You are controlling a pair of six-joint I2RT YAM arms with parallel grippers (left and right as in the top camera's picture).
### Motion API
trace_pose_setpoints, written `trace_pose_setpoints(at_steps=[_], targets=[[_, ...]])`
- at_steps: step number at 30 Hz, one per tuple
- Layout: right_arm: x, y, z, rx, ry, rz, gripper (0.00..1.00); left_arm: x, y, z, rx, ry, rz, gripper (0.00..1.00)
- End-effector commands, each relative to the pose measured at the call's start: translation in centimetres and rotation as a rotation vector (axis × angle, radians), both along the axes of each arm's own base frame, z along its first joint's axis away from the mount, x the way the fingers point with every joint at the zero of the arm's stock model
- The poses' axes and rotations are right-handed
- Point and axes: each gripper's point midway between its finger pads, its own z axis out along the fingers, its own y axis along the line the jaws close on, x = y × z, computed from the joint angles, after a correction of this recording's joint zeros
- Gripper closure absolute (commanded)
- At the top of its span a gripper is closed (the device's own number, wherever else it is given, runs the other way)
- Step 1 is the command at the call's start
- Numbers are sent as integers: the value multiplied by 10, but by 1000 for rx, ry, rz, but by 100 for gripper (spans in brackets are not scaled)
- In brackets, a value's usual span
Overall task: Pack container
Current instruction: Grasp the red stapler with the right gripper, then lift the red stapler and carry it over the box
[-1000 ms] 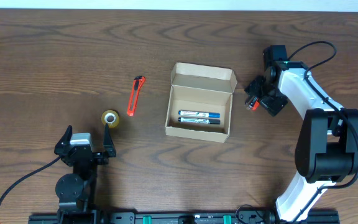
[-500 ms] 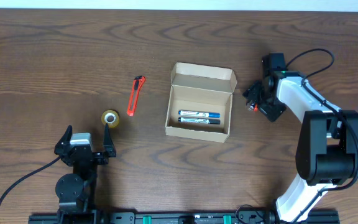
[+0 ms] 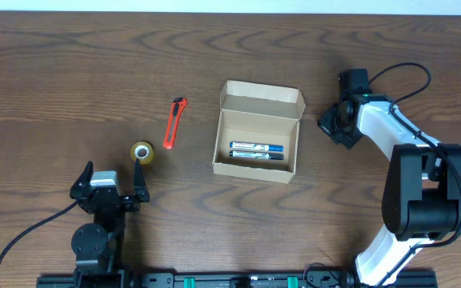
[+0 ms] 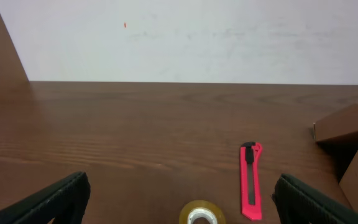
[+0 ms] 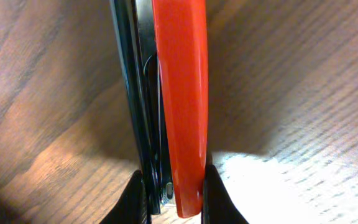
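- Showing the overhead view: a small rectangular tan cardboard container is sitting near the middle of the dark brown wooden table, with its flap lid standing open on the far side.
- A blue-and-white marker and a black-and-white one are lying side by side inside the container, against its near wall.
- A slim orange-red utility knife is lying left of the container and apart from it. A small roll of clear tape is resting near the knife's lower end.
- The left gripper is waiting at the near left edge with its jaws spread wide and nothing between them.
- The right gripper is reaching down to the table just right of the container. Its jaws are hard to make out from above.
- Showing the left wrist view: the two black fingers are standing far apart at the lower corners. The roll of clear tape and the utility knife are lying ahead, between them.
- One corner of the container is showing at the right edge.
- Showing the right wrist view: the right gripper is pinching a narrow red plastic object backed by black and metal strips. Both fingers are pressing on its sides just above the wood grain.
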Motion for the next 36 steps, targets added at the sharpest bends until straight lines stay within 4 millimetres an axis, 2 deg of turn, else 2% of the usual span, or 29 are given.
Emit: trace_pose_setpoints(at_steps=[1,6,9,11,13,14,16,20,22,23,25,27,29,31,36], targets=[[-15,8,-18,39,60,57,99,-1,-1,-17,-10,55,-8,5],[3,11,-2,35,-5,157,99,-1,-1,-17,-10,55,-8,5],[23,12,24,13,-86,226,98,-1,-1,-17,-10,55,-8,5],[39,13,51,-11,-157,286,99,-1,-1,-17,-10,55,-8,5],[56,16,89,-52,-249,387,98,-1,-1,-17,-10,55,-8,5],[60,17,99,-65,-273,419,98,-1,-1,-17,-11,55,-8,5],[69,24,137,-121,-358,530,98,-1,-1,-18,-11,55,-8,5],[75,42,201,-235,-509,731,98,-1,-1,-18,-10,55,-8,5],[70,66,226,-316,-580,976,98,-1,-1,-18,-10,55,-8,5],[64,78,233,-355,-594,1094,98,-1,-1,-18,-10,55,-8,5],[46,103,235,-423,-580,1337,99,-1,-1,-18,-10,55,-8,5],[26,121,227,-465,-535,1545,99,-1,-1,-18,-10,55,-8,5],[-4,139,211,-481,-447,1801,99,-1,-1,-17,-10,55,-8,5],[-22,141,200,-484,-365,1907,99,-1,-1,-18,-11,55,-9,5],[-37,133,192,-477,-256,1918,99,-1,-1,-18,-11,55,-9,5]])
